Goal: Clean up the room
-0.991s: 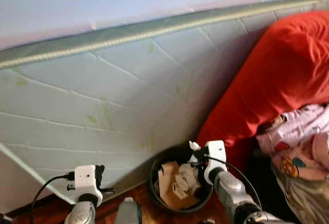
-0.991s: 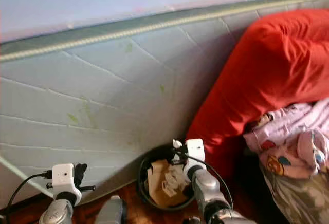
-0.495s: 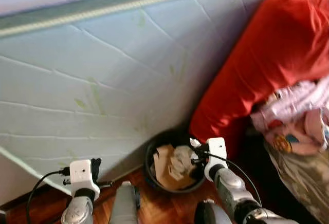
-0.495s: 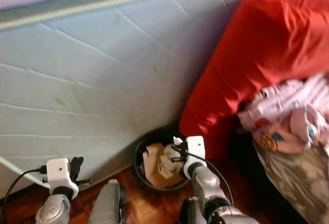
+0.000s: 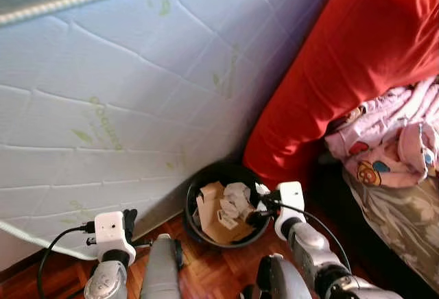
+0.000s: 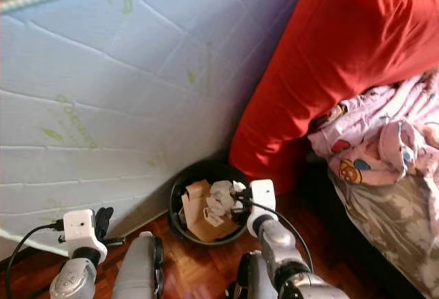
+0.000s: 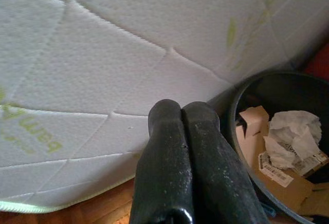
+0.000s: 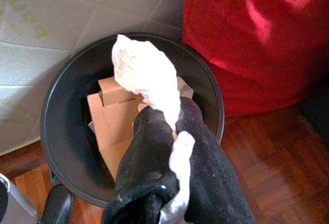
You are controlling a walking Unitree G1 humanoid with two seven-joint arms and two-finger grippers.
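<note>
Below our right gripper point(image 8: 172, 126), jaws pinching a tissue point(image 8: 141, 72), sits the bin point(image 8: 61, 95), ready for dropping; left gripper point(image 7: 182, 116) closed, idle.

Camera tipped downward, more wooden floor point(image 5: 219, 271) showing, right pincer point(image 8: 172, 118) still clamping white tissue point(image 8: 141, 72)

A pale quilted mattress point(image 5: 116, 79) with green leaf prints stands on its edge on the wooden parquet floor point(image 5: 212, 271). Beside it leans a big red cushion point(image 5: 357, 59). Pink clothes with cartoon prints point(image 5: 391, 145) lie on a grey patterned cover point(image 5: 401, 220)
</note>
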